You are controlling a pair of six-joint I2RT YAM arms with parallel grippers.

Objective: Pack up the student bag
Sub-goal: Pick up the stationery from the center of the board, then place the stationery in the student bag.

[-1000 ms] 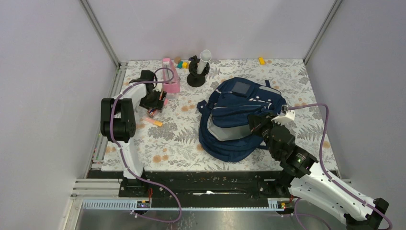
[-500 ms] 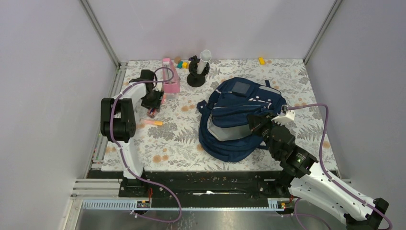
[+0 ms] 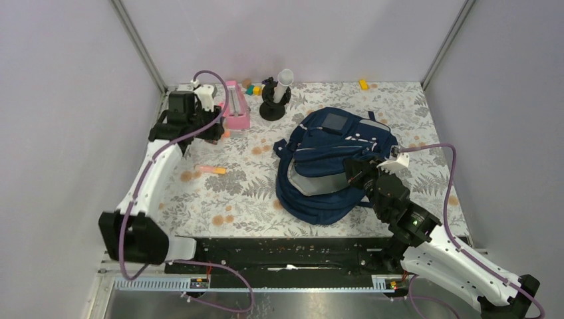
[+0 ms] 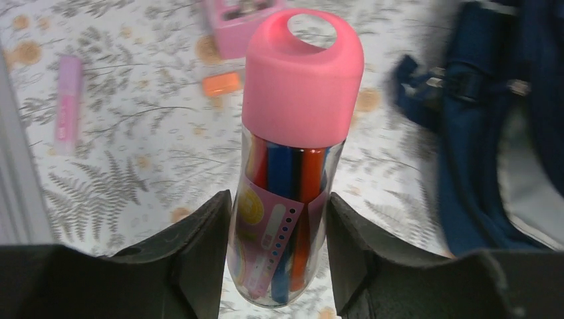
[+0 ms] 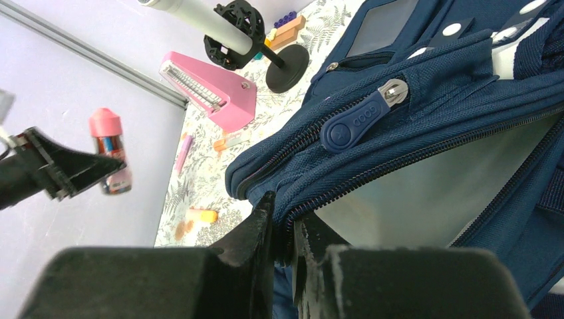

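**Marker tube in hand, bag mouth held open**

My left gripper (image 4: 278,222) has its 2 jaws clamped on the lower body of a clear tube of coloured markers (image 4: 292,153) with a pink cap. It is lifted off the table (image 3: 399,106) above the far-left corner, just beside the pink wedge-shaped case (image 3: 237,114).

My right gripper (image 5: 282,229) has its jaws pinched together on the zipped lip of the student bag (image 3: 326,159). The bag lies flat on the right half of the table, about midway between the far and near edges, and its light grey lining (image 5: 425,199) shows through the gap.

As I judge it, the step is to carry the tube across and drop it in. To do that well:

- The tube is smooth and round and I hold it low, so I should move level and without jerks.
- My right jaws should keep the lip held up; the mouth is already wide open.
- I should bring the tube in along the opening, not across it.
- I should part my left jaws only once the tube is over the lining.
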